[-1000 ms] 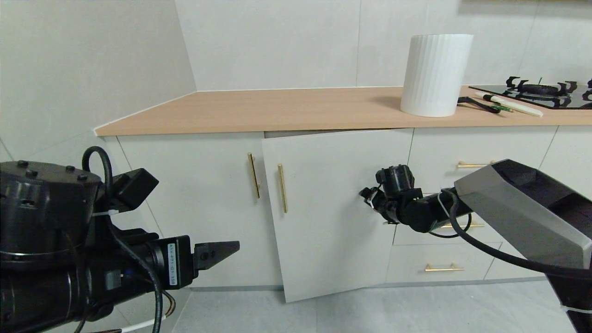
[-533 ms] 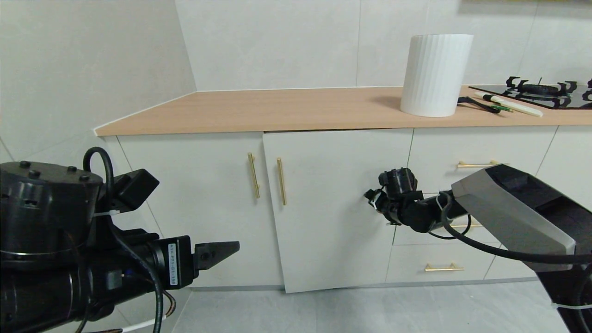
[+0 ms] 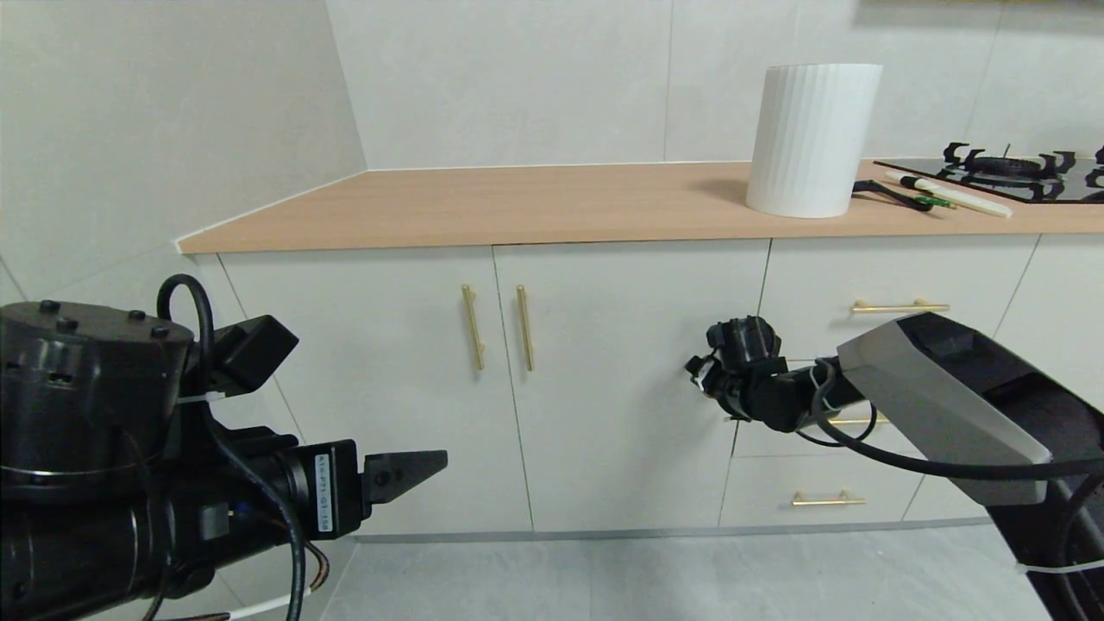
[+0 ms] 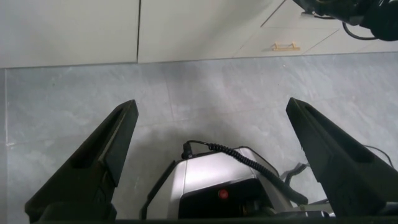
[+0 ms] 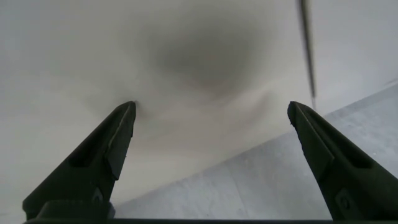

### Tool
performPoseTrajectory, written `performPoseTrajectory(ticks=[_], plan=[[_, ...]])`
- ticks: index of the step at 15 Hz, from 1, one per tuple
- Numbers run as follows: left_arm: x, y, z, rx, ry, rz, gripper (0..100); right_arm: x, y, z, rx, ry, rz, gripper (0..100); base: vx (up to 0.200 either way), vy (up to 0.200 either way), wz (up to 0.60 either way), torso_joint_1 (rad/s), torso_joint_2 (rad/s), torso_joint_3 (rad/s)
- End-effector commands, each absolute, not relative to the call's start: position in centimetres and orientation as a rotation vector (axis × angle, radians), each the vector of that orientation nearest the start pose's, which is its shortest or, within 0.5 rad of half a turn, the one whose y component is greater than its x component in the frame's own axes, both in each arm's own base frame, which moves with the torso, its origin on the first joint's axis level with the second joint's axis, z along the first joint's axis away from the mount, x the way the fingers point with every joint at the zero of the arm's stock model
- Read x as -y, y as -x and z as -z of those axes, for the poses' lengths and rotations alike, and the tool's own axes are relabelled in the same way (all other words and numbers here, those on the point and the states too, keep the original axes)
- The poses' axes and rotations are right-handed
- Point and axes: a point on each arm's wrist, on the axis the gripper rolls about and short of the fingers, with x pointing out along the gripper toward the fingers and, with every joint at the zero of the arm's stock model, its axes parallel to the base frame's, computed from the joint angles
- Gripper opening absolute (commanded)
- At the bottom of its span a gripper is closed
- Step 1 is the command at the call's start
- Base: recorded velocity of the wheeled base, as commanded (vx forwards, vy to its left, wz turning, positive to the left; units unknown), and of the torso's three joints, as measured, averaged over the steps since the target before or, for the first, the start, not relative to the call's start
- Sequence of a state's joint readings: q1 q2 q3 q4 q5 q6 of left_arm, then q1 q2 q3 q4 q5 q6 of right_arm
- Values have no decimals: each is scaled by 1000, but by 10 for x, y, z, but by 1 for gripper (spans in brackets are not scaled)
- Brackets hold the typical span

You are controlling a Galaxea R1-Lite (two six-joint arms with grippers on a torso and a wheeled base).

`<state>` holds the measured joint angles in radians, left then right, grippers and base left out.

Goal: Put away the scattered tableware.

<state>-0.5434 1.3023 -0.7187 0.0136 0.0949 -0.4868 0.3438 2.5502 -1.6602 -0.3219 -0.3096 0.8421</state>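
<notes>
**Q:** Which surfaces and shapes are shown?
**A:** A matt wood-grain countertop [image 3: 517, 207] with a straight front edge sits over smooth, pale cabinet fronts. The cabinet door [image 3: 621, 405] lies flush and carries slim brass bar handles [image 3: 524, 328]. A white ribbed canister [image 3: 811, 138], cylindrical, stands beside a black glass hob [image 3: 1009, 172].

**Q:** Where do the utensils lie relative to the grippers?
**A:** The utensils [image 3: 944, 195], long and thin, one black and one cream, lie on the countertop between canister and hob. They are well above and to the right of the right gripper [image 3: 693, 367], whose tapered black fingers are spread wide, with the tips at the door face. The left gripper [image 4: 211, 106], equally wide apart, hangs low on the left, well apart from them.

**Q:** What room is there for moving?
**A:** The grey tiled floor [image 3: 690, 578] runs along the cabinet plinth, between the two arms.
</notes>
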Motion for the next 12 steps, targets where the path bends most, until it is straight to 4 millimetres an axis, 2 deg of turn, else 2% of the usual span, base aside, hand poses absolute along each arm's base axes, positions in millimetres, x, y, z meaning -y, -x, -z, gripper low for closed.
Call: performPoseTrajectory(ticks=[1,4,6,9,11,12], plan=[[98,-166,-198,-662,277,284,100,-159,-482,-21,-502,-641,210,100,0,0,0,0,0,0],[98,-166,-198,-662,276,284,100,-160,-480,-25,-499,-642,205,100,0,0,0,0,0,0],[98,-166,-198,-663,277,283,100,-166,-469,-41,-498,-643,182,100,0,0,0,0,0,0],[98,-166,-198,-663,275,284,100,-178,-434,-70,-547,-639,90,100,0,0,0,0,0,0],[98,-166,-197,-664,275,283,100,-177,-403,-94,-601,-639,-12,100,0,0,0,0,0,0],[98,-166,-197,-666,273,283,100,-175,-382,-115,-619,-624,-98,100,0,0,0,0,0,0]])
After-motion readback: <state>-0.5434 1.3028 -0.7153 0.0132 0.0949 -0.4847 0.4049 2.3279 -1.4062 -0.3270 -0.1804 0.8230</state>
